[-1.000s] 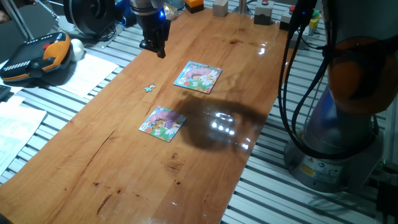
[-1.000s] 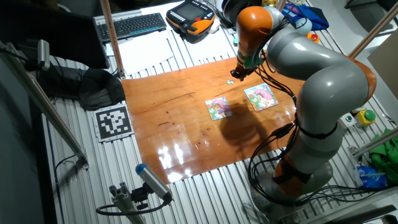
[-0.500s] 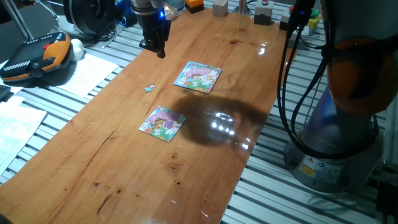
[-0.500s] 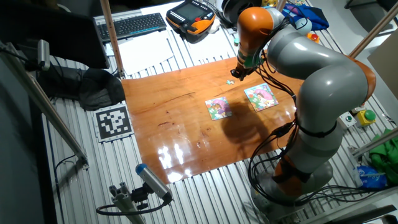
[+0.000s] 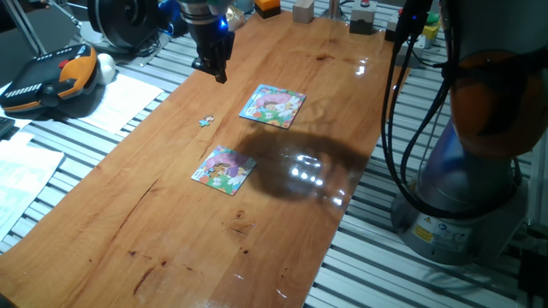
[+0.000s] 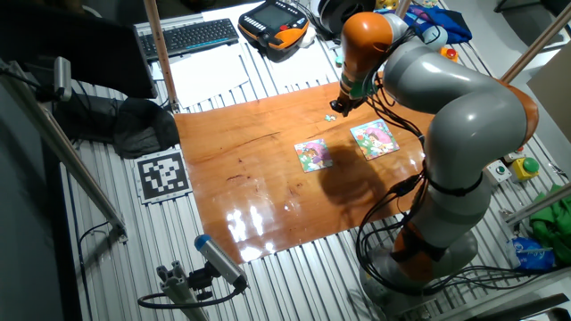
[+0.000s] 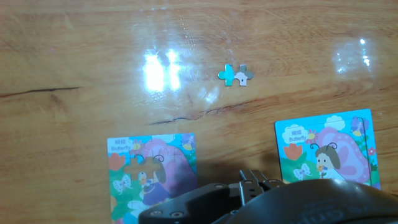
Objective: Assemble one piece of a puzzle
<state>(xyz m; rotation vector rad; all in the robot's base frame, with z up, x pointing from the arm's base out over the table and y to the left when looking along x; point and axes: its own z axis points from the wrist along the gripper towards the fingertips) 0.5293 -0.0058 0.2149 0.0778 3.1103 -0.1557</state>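
**Hand view: loose piece lies alone on the wood, above two square puzzles**

The hand view looks straight down at the wooden table [image 7: 74, 56]. The piece [image 7: 236, 74], pale teal and whitish, lies flat on bare wood between two glare spots, apart from both square puzzles. Below it to the left sits the puzzle [image 7: 152, 177], purple-pink with green and orange along its left side. To the right lies the other square puzzle [image 7: 326, 149], light-blue bordered, with a cartoon butterfly. The dark housing of the hand fills the bottom edge and hides the lower part of both squares.

In one fixed view the gripper [image 5: 219, 74] hangs above the table's far left part, its fingertips close together and holding nothing; whether they fully touch cannot be told. The piece [image 5: 205, 121] lies near the table's left edge, well apart from the gripper and roughly midway between the puzzle [image 5: 224, 169] and the other square puzzle [image 5: 273, 105].

The other fixed view shows the arm [image 6: 446, 98] bent over the table, with the gripper [image 6: 340, 106] high above the table, off to the side of the piece [image 6: 330, 116].
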